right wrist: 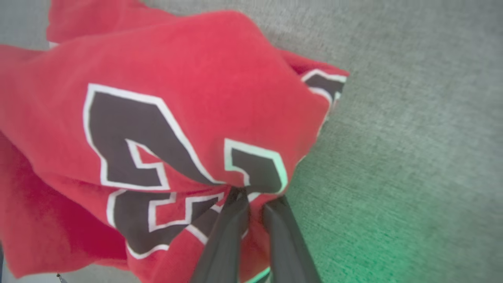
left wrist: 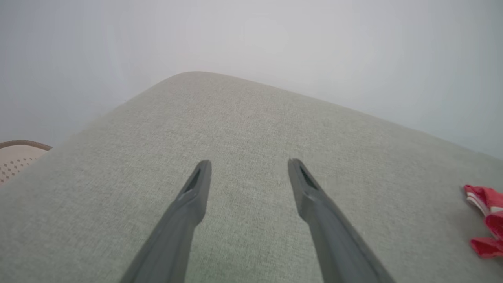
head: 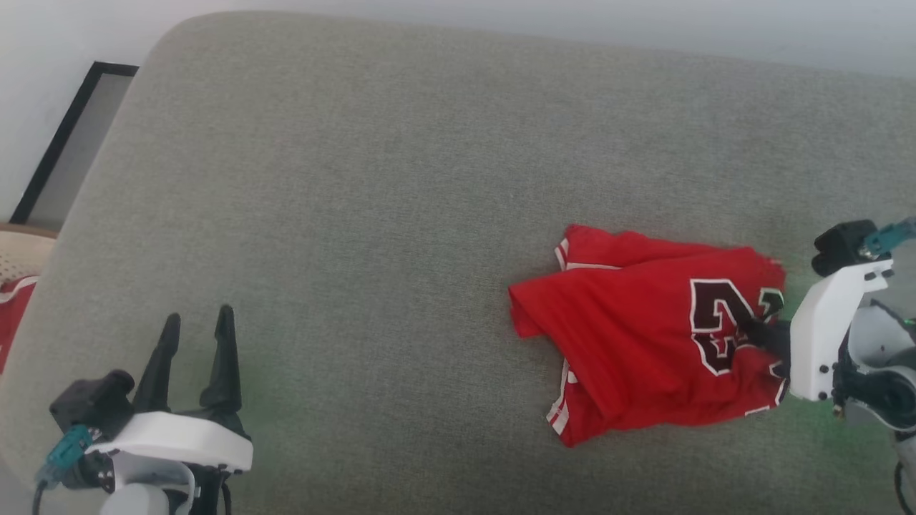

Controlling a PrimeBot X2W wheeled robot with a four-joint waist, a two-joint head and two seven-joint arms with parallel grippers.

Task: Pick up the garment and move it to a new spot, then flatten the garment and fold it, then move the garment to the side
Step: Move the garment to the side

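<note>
The garment (head: 630,336), a red jersey with a dark white-outlined number, lies bunched and folded on the grey cushion at the right. My right gripper (head: 751,327) reaches in from the right and is shut on the garment's edge near the number; in the right wrist view the two dark fingers (right wrist: 230,236) pinch the red cloth (right wrist: 177,98) where the number puckers. My left gripper (head: 197,329) stands open at the lower left, far from the garment, with nothing between its fingers (left wrist: 188,208). The garment's edge (left wrist: 485,220) peeks in at the far right of the left wrist view.
The wide grey cushion (head: 401,214) spreads left of the garment. A dark skirting strip runs along the foot of the wall at the far left. Below it stands a pale woven basket (head: 18,261) holding something red (head: 11,315).
</note>
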